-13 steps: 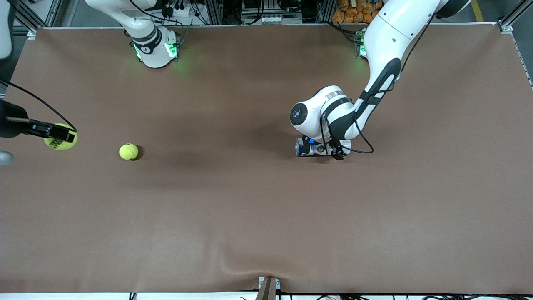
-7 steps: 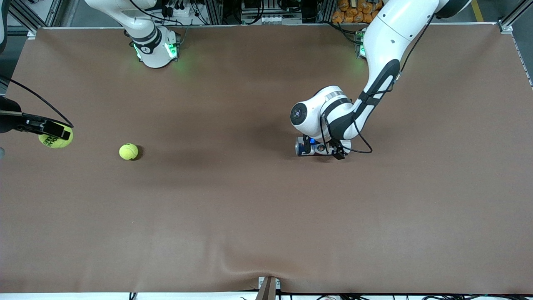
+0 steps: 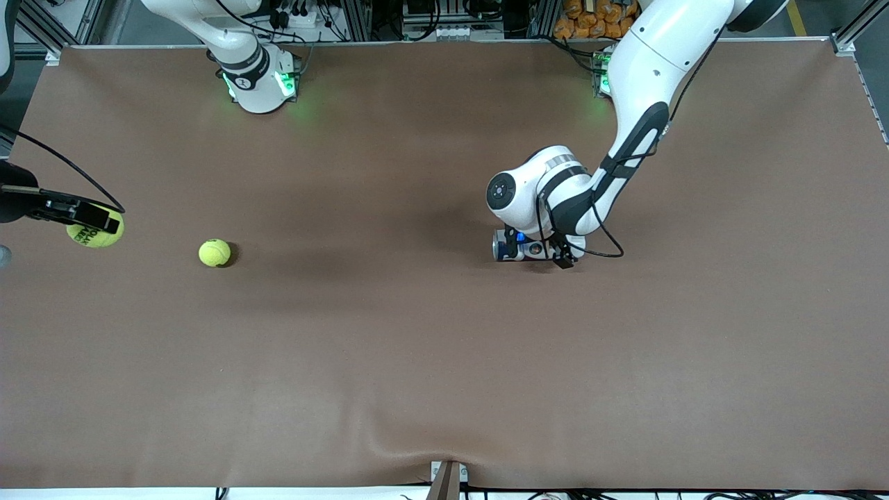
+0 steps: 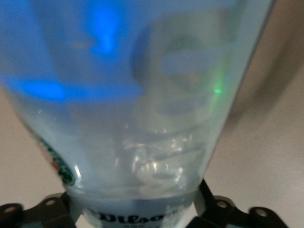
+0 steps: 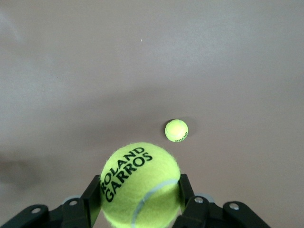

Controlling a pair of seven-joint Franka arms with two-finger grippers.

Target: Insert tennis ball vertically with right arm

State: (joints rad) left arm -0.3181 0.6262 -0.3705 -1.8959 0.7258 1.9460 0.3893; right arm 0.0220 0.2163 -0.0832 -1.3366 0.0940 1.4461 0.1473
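Observation:
My right gripper [image 3: 97,223] hangs over the table's edge at the right arm's end, shut on a yellow-green tennis ball [image 3: 90,237] printed ROLAND GARROS. In the right wrist view that tennis ball [image 5: 137,168] fills the gap of the right gripper [image 5: 139,194], a black finger on each side. A clear plastic ball can [image 3: 501,245] lies on its side mid-table, mostly hidden under the left wrist. My left gripper [image 3: 535,248] is around it. The left wrist view shows the can [image 4: 142,118] between the fingers [image 4: 205,202] of the left gripper [image 4: 135,211], which do not yet press its walls.
A second tennis ball [image 3: 214,253] rests on the brown table [image 3: 417,361], between the held ball and the can; it also appears in the right wrist view [image 5: 176,130]. The arm bases [image 3: 260,83] stand at the table's edge farthest from the front camera.
The right gripper has barely moved its ball. The left arm has barely shifted over the can.

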